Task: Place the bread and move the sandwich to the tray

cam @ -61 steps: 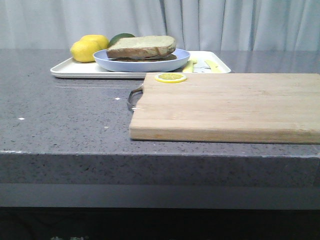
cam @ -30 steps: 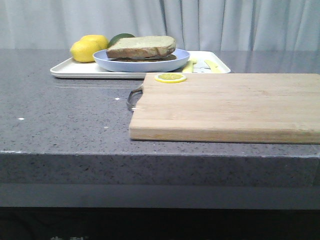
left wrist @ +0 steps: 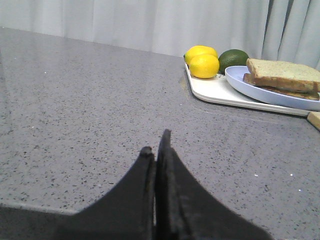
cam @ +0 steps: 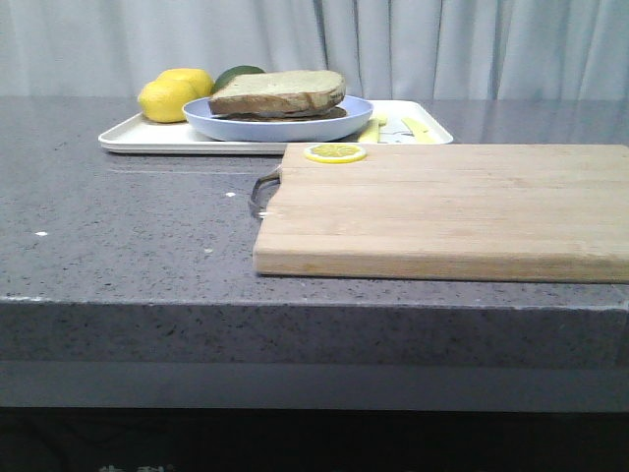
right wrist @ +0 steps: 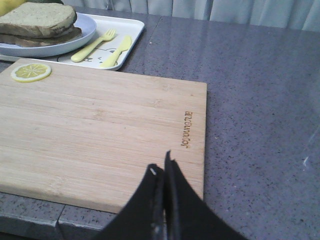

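Note:
The bread [cam: 279, 91], a thick pale slice with brown crust, lies on top of the sandwich on the pale blue plate [cam: 226, 126]. The plate stands on the white tray [cam: 128, 138] at the back of the table. The egg is hidden. The sandwich also shows in the left wrist view [left wrist: 283, 77] and in the right wrist view [right wrist: 37, 22]. My left gripper [left wrist: 156, 145] is shut and empty over bare counter, well short of the tray [left wrist: 215, 90]. My right gripper [right wrist: 161, 167] is shut and empty over the near edge of the cutting board. Neither gripper shows in the front view.
A wooden cutting board [cam: 442, 206] with a metal handle lies in front of the tray, a lemon slice [cam: 335, 152] at its back left corner. Two lemons [cam: 169, 98] and a green fruit [cam: 238, 74] sit on the tray's left. A yellow fork [right wrist: 92, 45] and knife lie on its right.

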